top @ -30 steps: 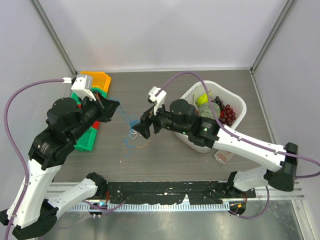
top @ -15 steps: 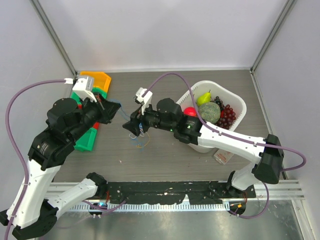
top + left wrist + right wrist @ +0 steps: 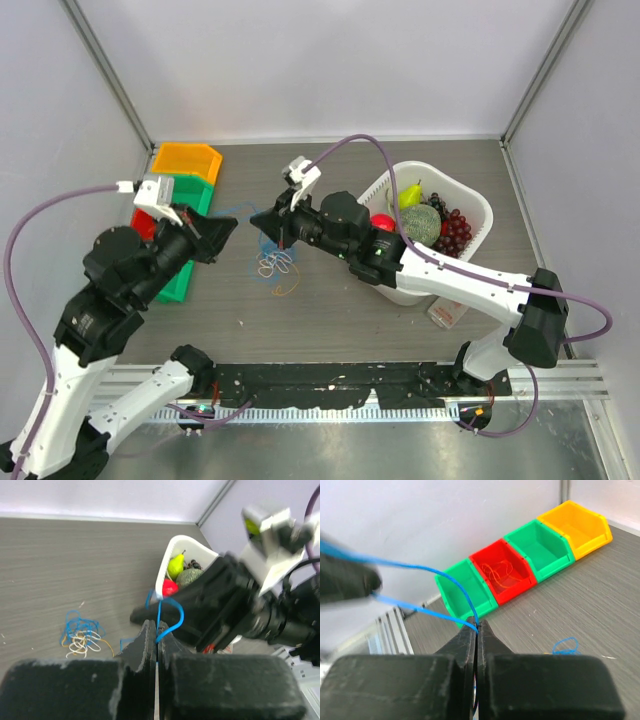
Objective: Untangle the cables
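Overhead, two wrist close-ups, shared cables (image 3: 277,265)

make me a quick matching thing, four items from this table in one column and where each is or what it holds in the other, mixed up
Things:
1. blue wire
2. wire clump
3. red bin
4. white basket

Place or state:
a. holds fruit
b. pinched in the jaws of both arms, stretched above the table
c. lying loose on the table between the arms
d. has a thin orange wire inside

Pairs: 1-b, 2-c, 3-d, 4-a
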